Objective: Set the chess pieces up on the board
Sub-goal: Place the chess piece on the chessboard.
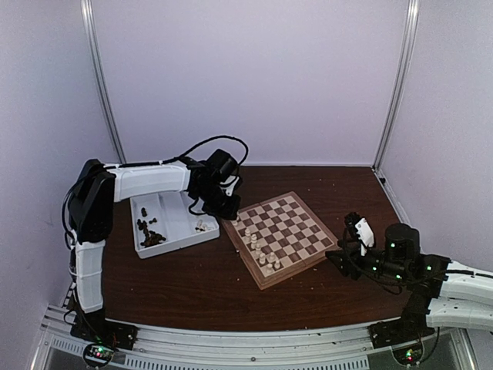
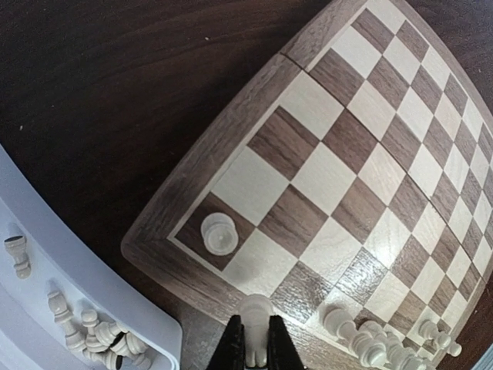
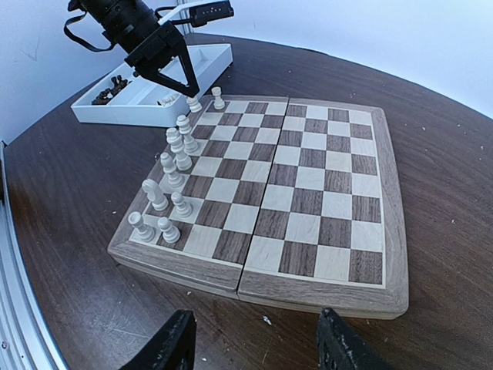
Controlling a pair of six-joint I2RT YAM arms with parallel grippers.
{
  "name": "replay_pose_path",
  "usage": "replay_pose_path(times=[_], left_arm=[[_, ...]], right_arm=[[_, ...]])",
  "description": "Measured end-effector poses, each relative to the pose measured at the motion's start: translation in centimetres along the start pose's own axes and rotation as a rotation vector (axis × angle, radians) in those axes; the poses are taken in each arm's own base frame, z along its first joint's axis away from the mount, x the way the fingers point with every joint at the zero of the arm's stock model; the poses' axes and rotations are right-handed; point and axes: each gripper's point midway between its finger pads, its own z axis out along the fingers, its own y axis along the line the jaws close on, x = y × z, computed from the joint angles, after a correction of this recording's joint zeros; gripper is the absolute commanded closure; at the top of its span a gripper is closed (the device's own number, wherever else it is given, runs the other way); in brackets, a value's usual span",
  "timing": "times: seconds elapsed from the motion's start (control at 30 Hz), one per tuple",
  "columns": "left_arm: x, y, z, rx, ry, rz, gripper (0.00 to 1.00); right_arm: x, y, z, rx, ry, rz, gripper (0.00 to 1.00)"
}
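Left fingers (image 2: 234, 351) are nearly shut, pinching a cream piece (image 2: 255, 327) at the board (image 2: 231, 131) edge by the tray-side corner. Right fingers (image 3: 176, 351) are half spread and hold nothing, low over the dark wooden surface (image 1: 192, 293). Pale walls, metal corner posts (image 1: 104, 85). White tray (image 1: 171, 210) sits just beside the board (dark and cream pieces inside). Only the left wrist view shows the lone pawn (image 2: 218, 233) close up. The right wrist view shows the cream line (image 3: 173, 173) along one side.
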Motion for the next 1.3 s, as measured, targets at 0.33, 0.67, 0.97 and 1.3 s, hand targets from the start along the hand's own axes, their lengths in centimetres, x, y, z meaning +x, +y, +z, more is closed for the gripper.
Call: replay_pose_path(times=[0.33, 0.67, 0.97, 1.3], left_arm=[[-0.2, 0.0, 1.0, -0.005, -0.007, -0.006, 0.96], [-0.5, -0.1, 2.2, -0.005, -0.007, -0.014, 0.94], [-0.5, 0.0, 2.4, -0.008, -0.007, -0.018, 0.78], [-0.9, -0.2, 2.2, -0.003, -0.016, -0.021, 0.76]], right_arm=[[0.3, 0.0, 0.0, 0.001, 0.006, 0.0, 0.45], [0.3, 0.0, 0.0, 0.001, 0.006, 0.0, 0.45], [0.0, 0.0, -0.1, -0.001, -0.005, 0.0, 0.45], [0.0, 0.0, -0.1, -0.001, -0.005, 0.0, 0.45]])
